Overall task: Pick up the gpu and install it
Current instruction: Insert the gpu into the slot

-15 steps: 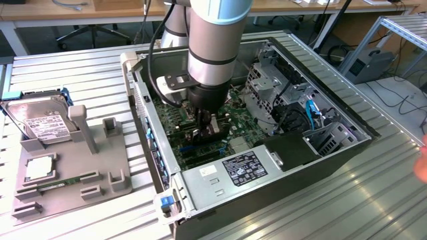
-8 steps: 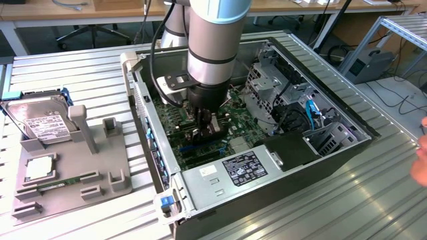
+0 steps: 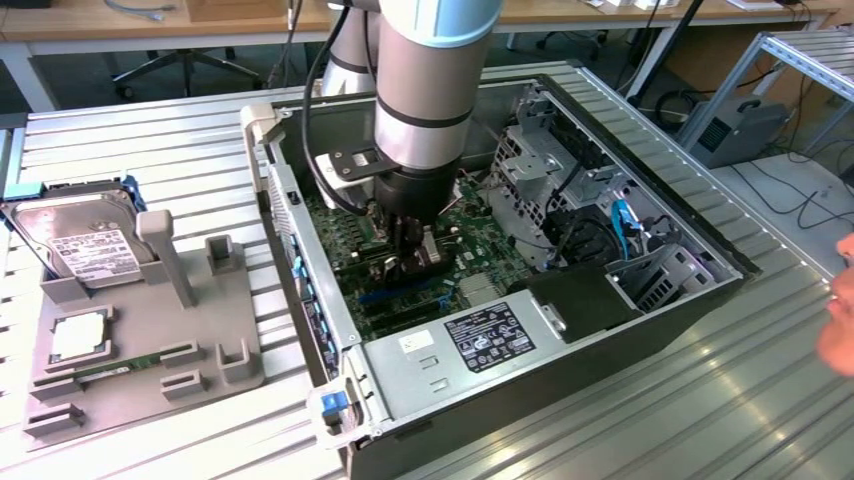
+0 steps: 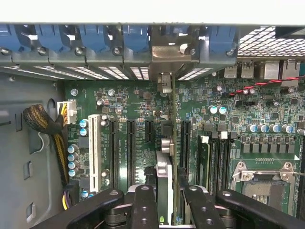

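Black end effector (image 4: 167, 200) gripping gpu (image 4: 164, 179), blue slots (image 3: 396, 292) beside

You've got the computer case (image 3: 641, 330) at frame centre, the gripper (image 3: 407, 250) inside it over the motherboard (image 3: 467, 235), and the parts tray (image 3: 147, 390) with the hard drive (image 3: 80, 240) at left.

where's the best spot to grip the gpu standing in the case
Grip the gpu by its free long edge, coming straight down from above the open case. It stands on edge over the motherboard, so only its thin flat faces offer themselves; the gripper straddles them there.
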### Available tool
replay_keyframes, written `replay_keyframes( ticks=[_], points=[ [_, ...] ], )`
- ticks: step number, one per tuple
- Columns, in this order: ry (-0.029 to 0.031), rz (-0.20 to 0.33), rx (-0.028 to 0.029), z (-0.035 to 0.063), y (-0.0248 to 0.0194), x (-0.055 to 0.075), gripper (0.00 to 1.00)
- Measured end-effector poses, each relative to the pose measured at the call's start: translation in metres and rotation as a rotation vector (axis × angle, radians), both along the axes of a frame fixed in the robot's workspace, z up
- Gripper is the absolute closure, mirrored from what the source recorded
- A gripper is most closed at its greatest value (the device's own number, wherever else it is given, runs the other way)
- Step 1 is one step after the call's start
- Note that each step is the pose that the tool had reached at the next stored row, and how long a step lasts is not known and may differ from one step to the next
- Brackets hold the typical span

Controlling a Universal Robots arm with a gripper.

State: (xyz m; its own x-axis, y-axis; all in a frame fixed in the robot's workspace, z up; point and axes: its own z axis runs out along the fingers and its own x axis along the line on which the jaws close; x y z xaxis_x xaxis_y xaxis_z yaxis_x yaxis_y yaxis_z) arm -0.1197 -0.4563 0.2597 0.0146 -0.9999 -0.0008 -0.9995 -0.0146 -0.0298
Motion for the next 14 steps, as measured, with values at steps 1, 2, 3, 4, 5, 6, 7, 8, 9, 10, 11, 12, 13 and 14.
replay_keyframes(
  ticks=[1,2,3,4,5,6,7,8,9,10,11,12,13,14],
  points=[
    [0.0001,0.000,-0.0001,0.0000,0.0000,0.0000,0.73],
    [0.0001,0.000,-0.0001,-0.0001,0.0001,0.0000,0.73],
    [0.0001,0.000,-0.0002,-0.0002,0.0001,0.0000,0.73],
    [0.0001,0.000,-0.0002,-0.0004,0.0002,0.0001,0.73],
    [0.0000,0.000,-0.0001,-0.0007,0.0003,0.0002,0.73],
    [-0.0001,0.000,0.0001,-0.0009,0.0004,0.0002,0.73],
    [-0.0001,0.000,0.0001,-0.0010,0.0005,0.0003,0.73],
    [0.0000,0.000,0.0000,-0.0010,0.0006,0.0003,0.73],
    [0.0000,0.000,0.0000,-0.0010,0.0007,0.0003,0.73],
    [0.0001,0.001,-0.0001,-0.0010,0.0008,0.0003,0.73],
    [0.0000,0.002,0.0000,-0.0011,0.0009,0.0003,0.73],
    [0.0000,0.003,-0.0001,-0.0010,0.0009,0.0003,0.73],
    [0.0001,0.005,0.0000,-0.0010,0.0012,0.0003,0.73],
    [0.0000,0.007,0.0000,-0.0011,0.0015,0.0003,0.73]
  ],
)
